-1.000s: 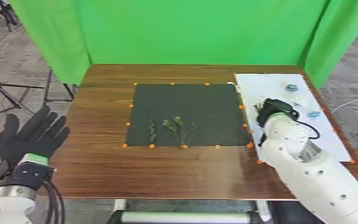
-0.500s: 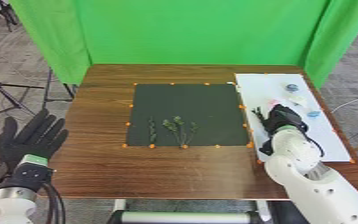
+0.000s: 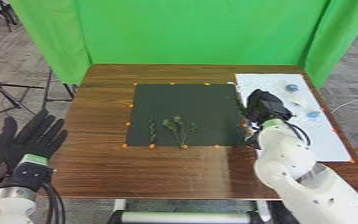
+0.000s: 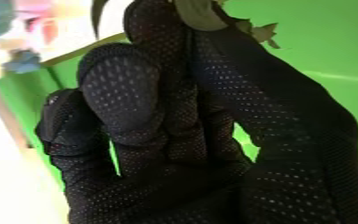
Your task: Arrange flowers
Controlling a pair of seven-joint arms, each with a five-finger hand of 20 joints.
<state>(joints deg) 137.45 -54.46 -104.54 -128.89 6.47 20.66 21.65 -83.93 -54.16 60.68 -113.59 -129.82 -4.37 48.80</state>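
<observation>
Currently, the right hand (image 3: pixel 267 106) pinches a leafy sprig (image 4: pixel 198 13), while the left hand (image 3: pixel 31 142) is spread.

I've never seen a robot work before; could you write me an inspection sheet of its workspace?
Surface: brown wooden table, bearing a dark mat and, to its right, a white sheet.
Job's things: green sprigs on the mat; blue flowers on the sheet; a leafy stem in the right hand.
Clutter: orange dots around the mat.
Hands: left hand open at the table's left edge; right hand pinching the stem.
Cables: black cables at both wrists.
Surroundings: green curtain, grey floor, black stand.
</observation>
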